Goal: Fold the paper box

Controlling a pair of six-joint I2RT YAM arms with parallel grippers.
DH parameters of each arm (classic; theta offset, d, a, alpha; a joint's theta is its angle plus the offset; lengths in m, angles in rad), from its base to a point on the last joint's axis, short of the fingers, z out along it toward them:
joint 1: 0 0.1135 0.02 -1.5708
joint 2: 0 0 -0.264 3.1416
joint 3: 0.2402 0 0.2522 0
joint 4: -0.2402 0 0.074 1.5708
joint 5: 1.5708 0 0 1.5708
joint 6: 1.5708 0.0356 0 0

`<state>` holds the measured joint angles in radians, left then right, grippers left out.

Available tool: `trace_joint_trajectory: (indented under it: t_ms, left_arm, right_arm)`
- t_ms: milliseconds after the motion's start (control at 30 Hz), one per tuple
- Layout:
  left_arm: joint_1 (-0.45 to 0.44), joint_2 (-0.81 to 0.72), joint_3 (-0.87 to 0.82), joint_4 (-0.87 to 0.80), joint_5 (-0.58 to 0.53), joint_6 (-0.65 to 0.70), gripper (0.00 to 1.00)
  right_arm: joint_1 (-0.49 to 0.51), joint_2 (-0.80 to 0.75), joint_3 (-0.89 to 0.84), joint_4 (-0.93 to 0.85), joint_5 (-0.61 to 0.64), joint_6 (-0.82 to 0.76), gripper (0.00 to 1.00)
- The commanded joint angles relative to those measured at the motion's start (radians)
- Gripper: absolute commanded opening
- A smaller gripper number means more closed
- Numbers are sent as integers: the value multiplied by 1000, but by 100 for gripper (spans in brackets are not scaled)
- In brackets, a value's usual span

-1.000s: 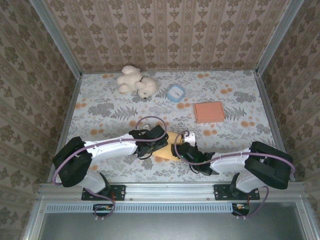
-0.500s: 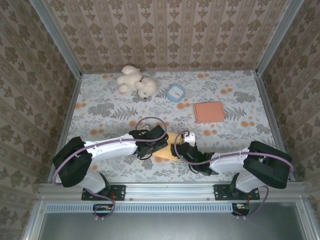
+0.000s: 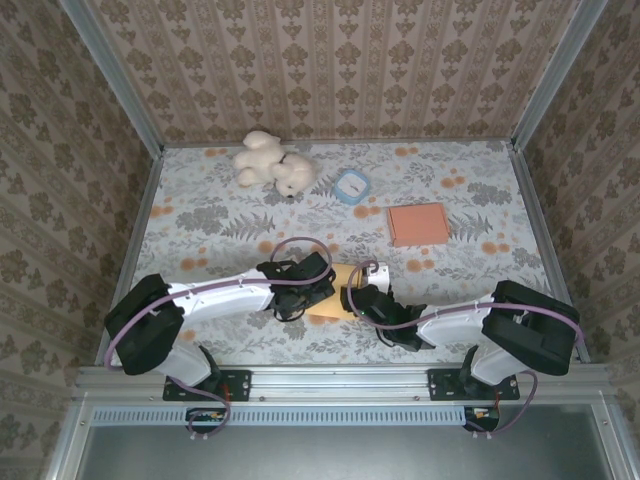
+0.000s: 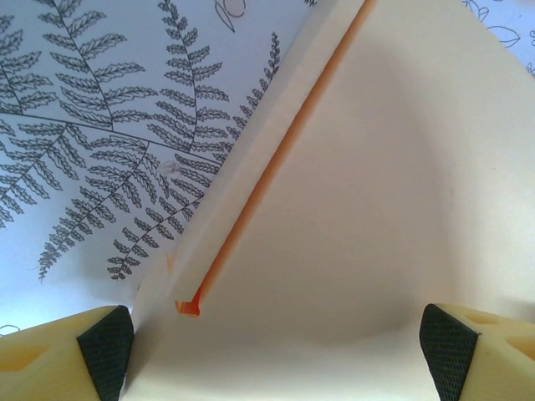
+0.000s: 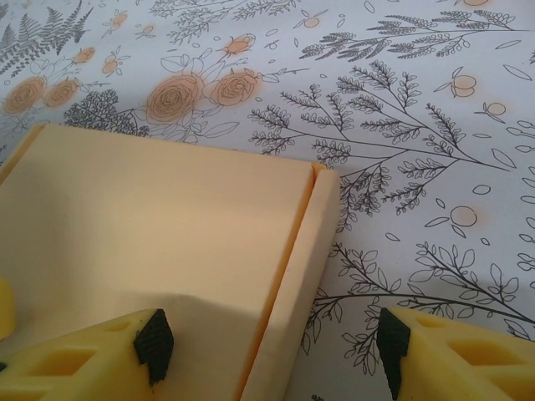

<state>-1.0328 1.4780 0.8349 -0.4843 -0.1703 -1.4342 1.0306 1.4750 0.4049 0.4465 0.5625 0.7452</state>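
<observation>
Left wrist, right wrist: both jaws open, empty, astride flaps of the pale orange paper box [image 5: 150,234]; next I should pinch and fold.

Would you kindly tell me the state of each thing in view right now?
Paper box, partly folded, one edge flap turned up.
Left claw, open, over the box.
Right claw, open, astride the box's edge.
Orange box, lying flat, untouched.
Plush, lying on its side.
Blue tub, upright.
</observation>
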Motion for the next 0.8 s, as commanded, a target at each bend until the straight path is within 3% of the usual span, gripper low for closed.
trace_joint_trajectory:
  t_ms: [0, 433, 767]
  left_arm:
    - [-9, -20, -11, 81, 79, -56, 91]
    - [-15, -42, -26, 129, 125, -135, 92]
    - [-24, -57, -15, 170, 139, -161, 84]
  right_arm:
    - [19, 44, 2, -82, -32, 7, 70]
    - [39, 78, 24, -55, -48, 16, 69]
    - [54, 73, 33, -47, -55, 21, 69]
